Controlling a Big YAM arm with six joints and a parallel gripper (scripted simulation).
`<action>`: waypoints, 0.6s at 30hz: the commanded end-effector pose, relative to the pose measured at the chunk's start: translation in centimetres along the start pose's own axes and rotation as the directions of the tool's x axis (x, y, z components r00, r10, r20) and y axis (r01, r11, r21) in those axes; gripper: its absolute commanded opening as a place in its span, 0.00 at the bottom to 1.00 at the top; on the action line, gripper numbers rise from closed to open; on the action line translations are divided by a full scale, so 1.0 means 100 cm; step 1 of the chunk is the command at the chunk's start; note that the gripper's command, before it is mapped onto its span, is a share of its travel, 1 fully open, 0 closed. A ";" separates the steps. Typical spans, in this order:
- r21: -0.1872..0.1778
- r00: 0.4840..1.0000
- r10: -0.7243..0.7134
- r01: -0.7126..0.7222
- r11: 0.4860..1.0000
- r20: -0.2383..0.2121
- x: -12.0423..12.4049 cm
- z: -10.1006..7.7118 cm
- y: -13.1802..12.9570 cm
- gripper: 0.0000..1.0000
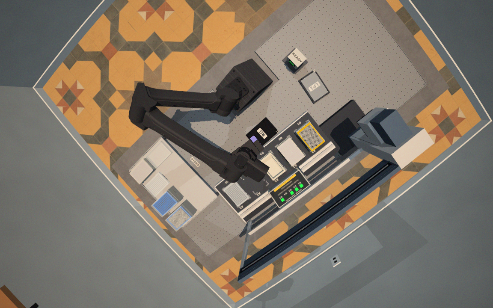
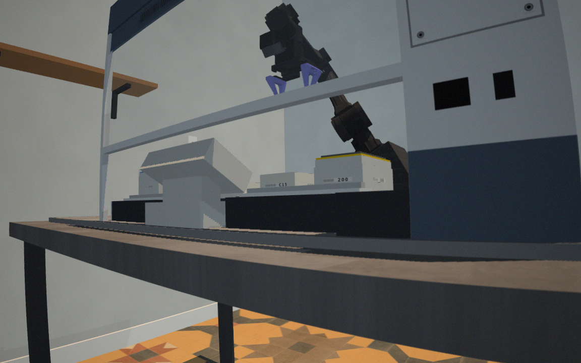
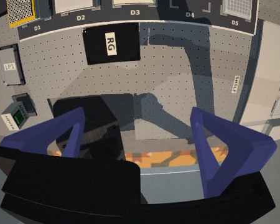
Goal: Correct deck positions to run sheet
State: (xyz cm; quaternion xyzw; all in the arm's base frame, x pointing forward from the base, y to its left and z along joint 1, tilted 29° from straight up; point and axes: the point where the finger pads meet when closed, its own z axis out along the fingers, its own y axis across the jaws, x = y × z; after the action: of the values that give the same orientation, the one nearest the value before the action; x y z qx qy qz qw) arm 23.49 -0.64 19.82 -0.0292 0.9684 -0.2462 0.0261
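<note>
My gripper [image 2: 291, 89] [image 3: 137, 112] is open and empty, high above the bench. The yellow-rimmed tip rack [image 1: 310, 136] [image 2: 337, 172] [image 3: 21, 12], labelled 200, sits on D1 with its tips uncovered. A pale block [image 1: 290, 151] [image 2: 274, 181] [image 3: 74, 4], labelled C15, sits on D2. The cream reservoir [image 1: 272, 165] [image 3: 134, 2] is on D3, partly cut off in the wrist view. D4 shows bare brackets. A plate [image 1: 236, 193] [image 3: 238, 9] sits on D5; I cannot tell its ID or whether it wears a lid. LP1 [image 1: 308, 81] [image 3: 10, 57] shows a clear lid lying flat.
The nest RG [image 1: 268, 124] [image 3: 124, 46] is bare. The READY button [image 1: 297, 57] [image 3: 10, 121] stands beside LP1. The SHELF [image 1: 188, 172] [image 3: 267, 62] holds pale labware and two blue-rimmed racks [image 1: 165, 203] [image 1: 179, 217] along its far edge. A status screen [image 1: 289, 188] stands behind the deck.
</note>
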 end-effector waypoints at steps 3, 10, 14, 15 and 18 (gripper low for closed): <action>-0.010 0.998 -0.038 0.039 0.999 0.049 -0.018 -0.018 0.001 1.00; -0.006 0.991 -0.125 0.125 0.992 0.043 -0.012 -0.014 -0.003 0.00; -0.002 0.978 -0.206 0.206 0.979 0.036 -0.013 -0.013 -0.002 0.00; -0.001 0.974 -0.225 0.226 0.974 0.036 -0.013 -0.013 -0.002 0.00; -0.001 0.969 -0.246 0.246 0.969 0.036 -0.013 -0.013 -0.002 0.00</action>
State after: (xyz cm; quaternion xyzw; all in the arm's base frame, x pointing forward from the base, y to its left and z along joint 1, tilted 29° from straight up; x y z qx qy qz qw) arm 23.70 -0.46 19.86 -0.1264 0.9605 -0.2478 0.0010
